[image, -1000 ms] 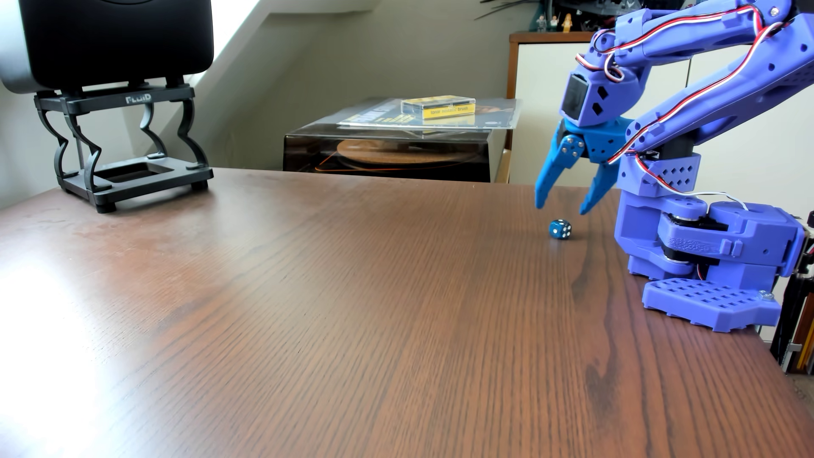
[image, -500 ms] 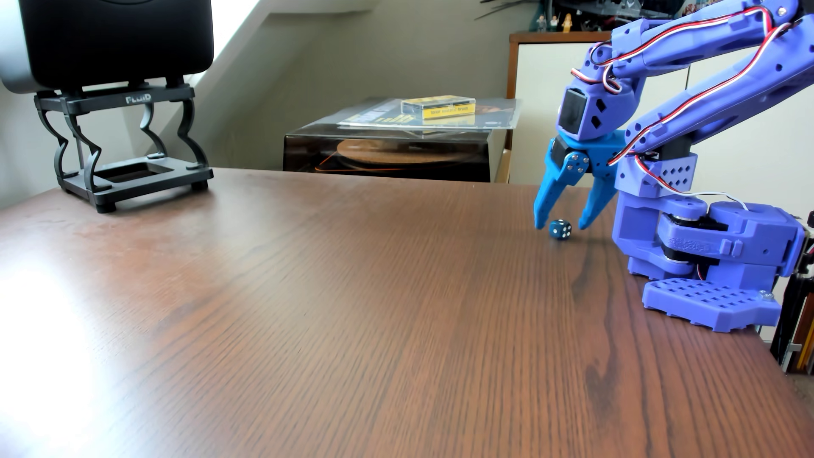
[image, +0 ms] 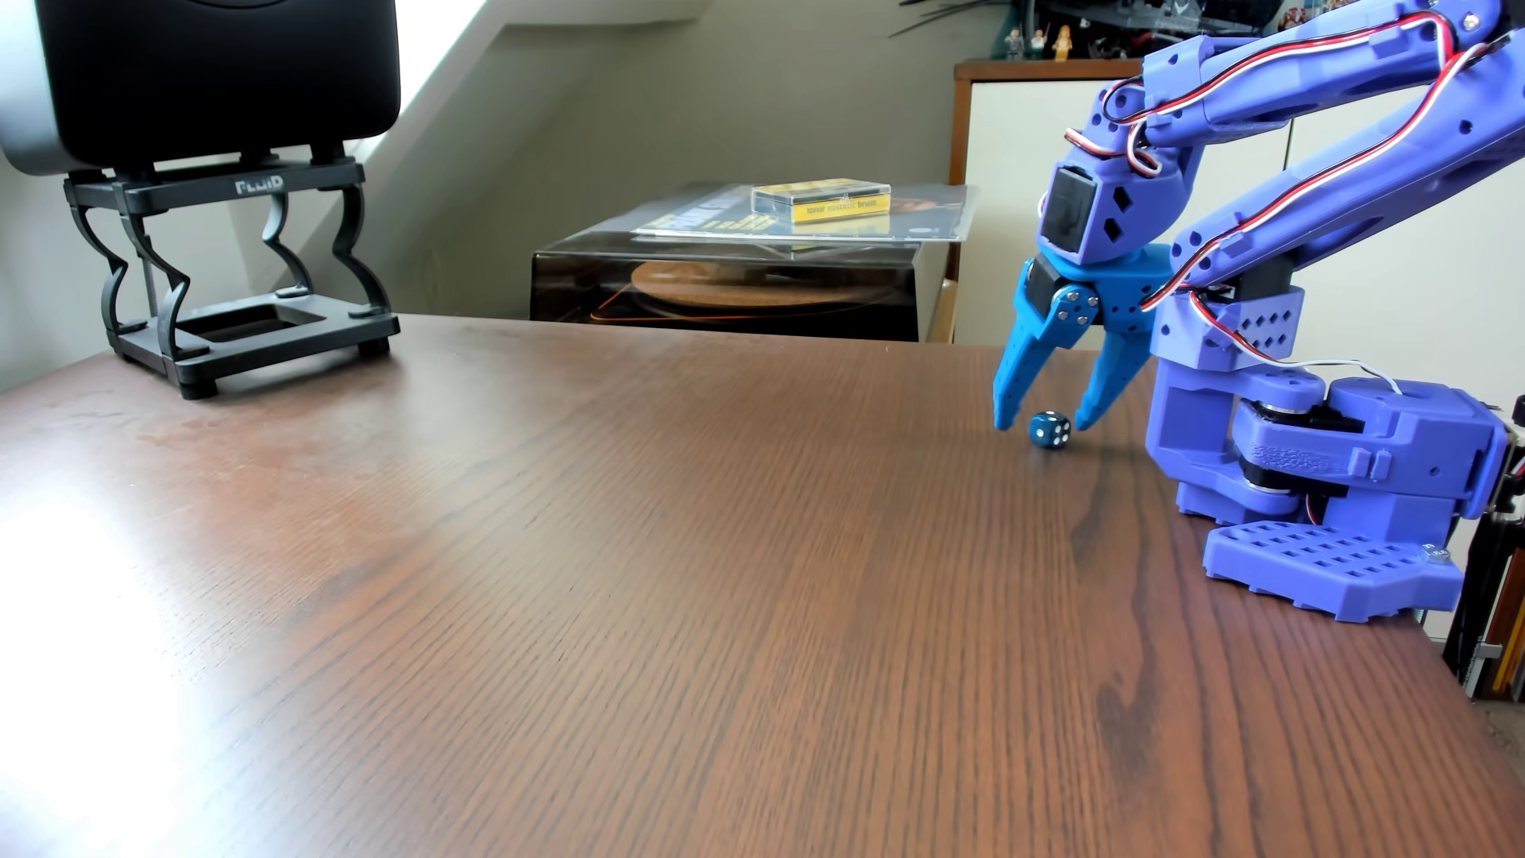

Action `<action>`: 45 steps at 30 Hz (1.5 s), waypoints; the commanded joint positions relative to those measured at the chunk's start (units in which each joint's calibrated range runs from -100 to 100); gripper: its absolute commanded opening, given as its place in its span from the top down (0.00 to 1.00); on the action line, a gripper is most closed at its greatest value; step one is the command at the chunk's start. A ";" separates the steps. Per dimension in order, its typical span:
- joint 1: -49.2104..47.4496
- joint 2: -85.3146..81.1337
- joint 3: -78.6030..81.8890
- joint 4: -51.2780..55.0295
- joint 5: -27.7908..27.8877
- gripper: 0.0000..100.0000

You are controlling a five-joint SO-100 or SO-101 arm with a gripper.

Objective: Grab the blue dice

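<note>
The blue dice [image: 1049, 430] is a tiny dark blue cube with white pips, lying on the brown wooden table [image: 660, 577] at the right. My blue gripper [image: 1044, 425] points down over it, open, with one fingertip [image: 1004, 421] just left of the dice and the other just right of it. The tips are close to the table top. The dice sits between them, slightly toward the camera, and I cannot tell whether either finger touches it.
The arm's purple base [image: 1337, 528] is clamped at the table's right edge, close to the dice. A black speaker on a black stand [image: 239, 280] is at the back left. A turntable with a clear cover [image: 734, 280] stands behind the table.
</note>
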 commanded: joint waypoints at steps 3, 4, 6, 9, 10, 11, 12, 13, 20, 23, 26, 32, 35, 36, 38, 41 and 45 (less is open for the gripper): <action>2.58 0.06 -0.24 -0.68 1.51 0.79; 3.40 0.06 0.39 -0.77 2.35 0.79; 4.71 0.06 1.12 -0.77 3.56 0.79; 5.45 0.06 1.12 -0.77 3.77 0.79; 5.45 0.06 1.12 -0.77 3.77 0.79; 5.20 0.06 1.12 -0.77 3.77 0.79; 5.04 0.06 1.21 -0.77 3.77 0.79; 5.04 0.06 1.39 -0.77 3.77 0.79; 2.58 0.06 1.84 -1.71 3.56 0.79; 2.83 0.06 1.93 -4.27 3.50 0.79; 2.91 0.06 2.65 -6.41 3.50 0.79; 2.91 0.06 2.65 -6.58 3.71 0.79; 2.91 0.06 2.74 -6.58 3.82 0.81; 2.91 0.06 2.74 -6.58 3.82 0.84; 2.99 0.06 2.74 -6.58 3.71 0.94; 4.14 0.06 2.74 -6.58 3.87 0.98; 4.30 0.06 2.74 -6.58 3.93 0.99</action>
